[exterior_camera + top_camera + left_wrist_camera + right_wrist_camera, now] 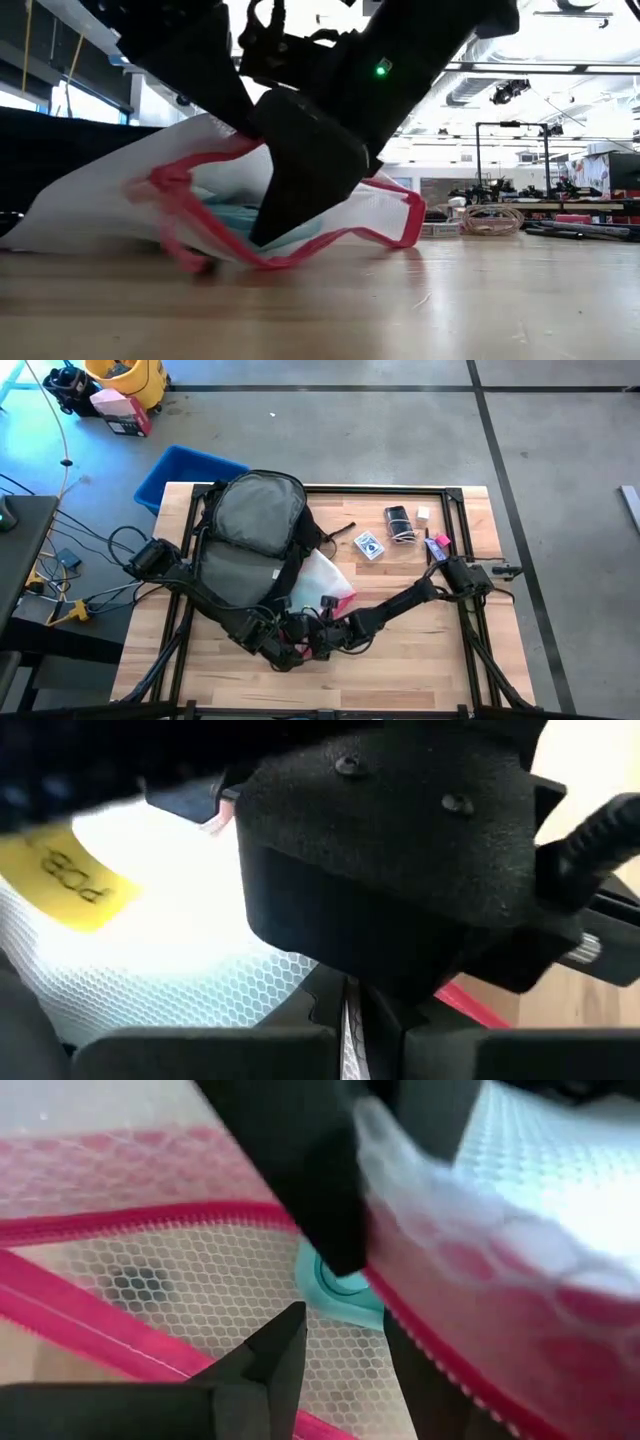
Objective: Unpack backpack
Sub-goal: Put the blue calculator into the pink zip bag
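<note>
The black backpack (pixel 250 525) lies flat on the table with its grey inside up. A clear pouch with a pink zip edge (pixel 322 578) lies at its near right side and rests on the wood (pixel 300 250). A yellow label (pixel 70 875) and a teal thing (pixel 340 1295) show through its mesh. Both grippers meet at the pouch's near end. My left gripper (pixel 298 645) is shut on the pouch. My right gripper (pixel 345 1350) stands open at the pink edge (pixel 420 1335), which runs across one finger (pixel 425 1390). My left gripper pinches a thin clear layer of the pouch (pixel 350 1035) between its two shut fingers, coming slanting down from the table's near left side. The pouch's lower edge lies on the table. My right gripper's body hides the rest of the hold. My right gripper touches the pouch.
On the table's far right lie a card deck (pixel 369 546), a black item with a coiled cable (pixel 398 520), a small white cube (pixel 423 514) and a pink and purple item (pixel 437 543). A blue bin (pixel 185 470) stands beyond the far left corner.
</note>
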### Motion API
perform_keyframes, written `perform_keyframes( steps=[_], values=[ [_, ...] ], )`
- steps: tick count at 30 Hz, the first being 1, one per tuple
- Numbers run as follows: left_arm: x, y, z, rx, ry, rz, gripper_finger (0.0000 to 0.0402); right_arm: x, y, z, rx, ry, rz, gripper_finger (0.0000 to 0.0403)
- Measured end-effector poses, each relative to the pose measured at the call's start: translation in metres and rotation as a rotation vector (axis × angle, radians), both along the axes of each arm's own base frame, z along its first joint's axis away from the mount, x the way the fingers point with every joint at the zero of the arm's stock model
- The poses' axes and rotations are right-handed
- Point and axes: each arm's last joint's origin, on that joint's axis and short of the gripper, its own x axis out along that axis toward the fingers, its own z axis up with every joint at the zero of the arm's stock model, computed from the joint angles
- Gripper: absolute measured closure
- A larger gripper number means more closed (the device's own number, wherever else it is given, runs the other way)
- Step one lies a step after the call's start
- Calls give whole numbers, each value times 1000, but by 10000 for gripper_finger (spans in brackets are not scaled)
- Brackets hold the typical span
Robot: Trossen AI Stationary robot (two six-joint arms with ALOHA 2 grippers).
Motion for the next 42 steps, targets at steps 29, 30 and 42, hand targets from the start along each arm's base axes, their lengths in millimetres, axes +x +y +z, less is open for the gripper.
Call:
perform_keyframes(
  steps=[29,30,42],
  values=[
    [11,-9,11,-83,-164,-17,401,-22,17,25,99,16,-113,274],
    [11,-9,11,-83,-163,-17,402,-22,17,26,94,15,-109,274],
    [11,-8,11,-65,-157,-5,402,-47,29,43,93,93,-161,274]
  ],
)
